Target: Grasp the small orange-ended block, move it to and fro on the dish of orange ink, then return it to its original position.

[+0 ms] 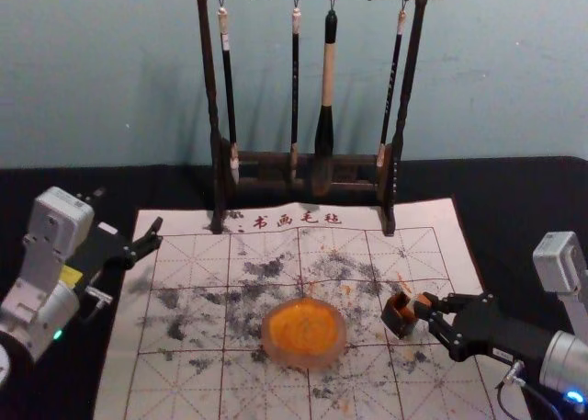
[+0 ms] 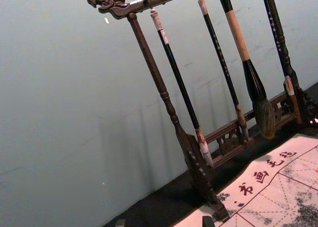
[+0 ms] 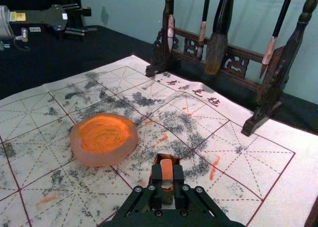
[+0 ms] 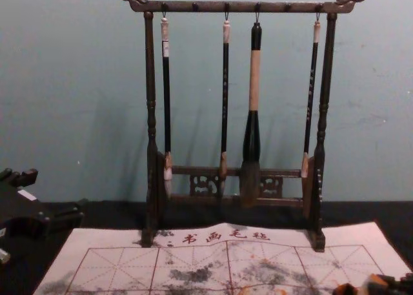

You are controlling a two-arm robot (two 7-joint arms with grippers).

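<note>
A round, translucent, pale pinkish dish (image 1: pixel 333 348) sits on the white cloth mat (image 1: pixel 188 383) with its red grid, holding bright orange ink (image 1: pixel 303 328) whose surface shows swirling streaks. To the dish's right, apart from it, stands a small dark open box (image 1: pixel 399 323), its visible inside stained orange. The right gripper (image 1: pixel 426 311) is just beside that box, its fingers closed on the small orange-ended block (image 3: pixel 167 171). The block is therefore in its grasp, right at the box; whether any part of it sits inside, I cannot tell. The left gripper (image 1: pixel 159 232) is parked by the mat's left edge, fingers spread and holding nothing. Behind, a dark carved wooden rack (image 1: pixel 209 71) bears four hanging brushes.
</note>
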